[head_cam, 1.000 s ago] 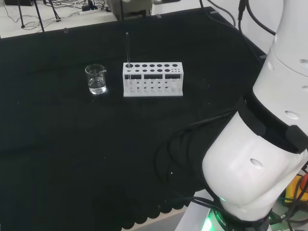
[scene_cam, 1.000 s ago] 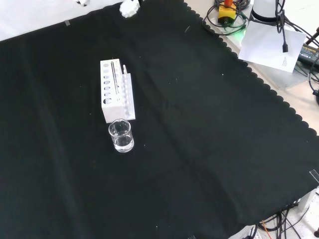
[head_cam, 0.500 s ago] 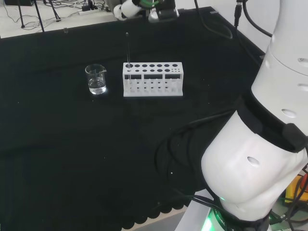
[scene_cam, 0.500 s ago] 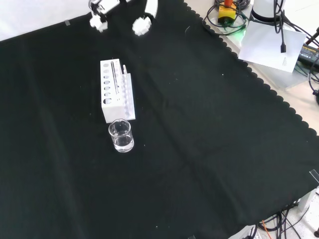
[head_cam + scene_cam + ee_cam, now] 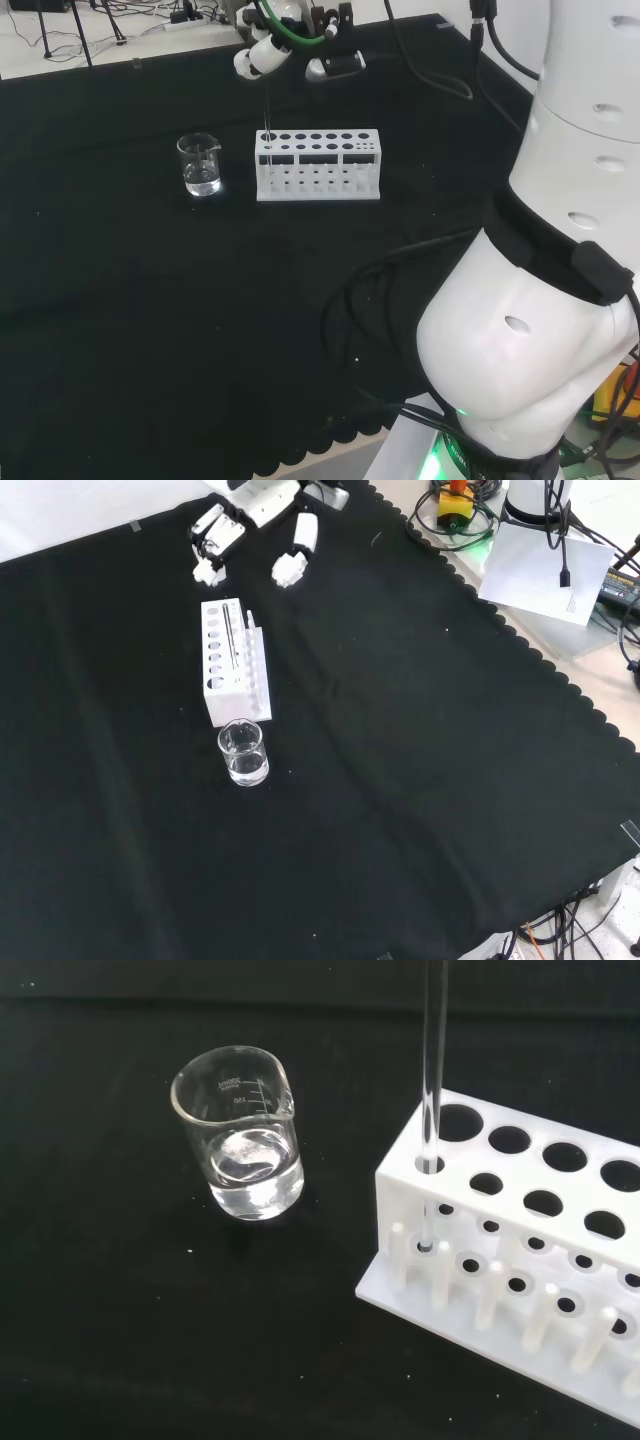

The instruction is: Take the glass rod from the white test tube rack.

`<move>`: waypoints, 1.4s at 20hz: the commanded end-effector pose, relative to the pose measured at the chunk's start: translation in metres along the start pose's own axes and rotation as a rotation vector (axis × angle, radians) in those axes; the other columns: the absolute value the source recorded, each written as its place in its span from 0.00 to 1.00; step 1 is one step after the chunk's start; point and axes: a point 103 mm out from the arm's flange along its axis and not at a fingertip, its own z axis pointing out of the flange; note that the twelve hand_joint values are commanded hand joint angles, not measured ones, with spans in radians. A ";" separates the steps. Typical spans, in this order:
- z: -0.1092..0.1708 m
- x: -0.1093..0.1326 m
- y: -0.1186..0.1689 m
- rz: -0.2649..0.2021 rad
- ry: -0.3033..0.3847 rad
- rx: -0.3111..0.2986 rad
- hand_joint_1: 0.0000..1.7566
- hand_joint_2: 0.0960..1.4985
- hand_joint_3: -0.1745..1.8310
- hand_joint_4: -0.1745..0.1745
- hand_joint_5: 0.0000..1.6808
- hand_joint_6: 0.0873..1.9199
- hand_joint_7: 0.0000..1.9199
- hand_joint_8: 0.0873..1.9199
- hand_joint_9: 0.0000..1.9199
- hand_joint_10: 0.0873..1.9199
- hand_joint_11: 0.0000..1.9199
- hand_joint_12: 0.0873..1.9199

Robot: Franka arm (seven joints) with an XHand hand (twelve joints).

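Glass rod (image 5: 432,1070) upright in rack (image 5: 520,1260) end hole; beaker (image 5: 243,1135) holds clear liquid; hand (image 5: 262,525) open.

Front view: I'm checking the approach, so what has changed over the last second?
The robot hand has come in from the view's top edge toward the white rack, fingers spread, touching nothing yet. The glass rod stands in its corner hole and the beaker sits beside the rack, both unmoved.
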 end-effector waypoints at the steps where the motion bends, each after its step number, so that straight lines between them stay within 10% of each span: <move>1: 0.007 -0.015 0.027 -0.007 0.006 0.002 0.25 0.60 0.38 0.12 0.09 0.00 0.11 0.47 0.16 0.46 0.00 0.68; 8: 0.018 -0.030 0.042 -0.004 0.002 0.008 0.25 0.62 0.37 0.02 0.20 0.01 0.23 0.52 0.27 0.50 0.08 0.73; 15: 0.027 -0.031 0.047 0.001 -0.016 0.020 0.25 0.62 0.36 0.00 0.18 0.34 0.30 0.60 0.36 0.58 0.20 0.72; 28: 0.045 -0.010 0.076 -0.013 -0.071 -0.011 0.45 0.61 0.40 0.00 0.30 0.51 0.48 0.77 0.57 0.74 0.50 0.68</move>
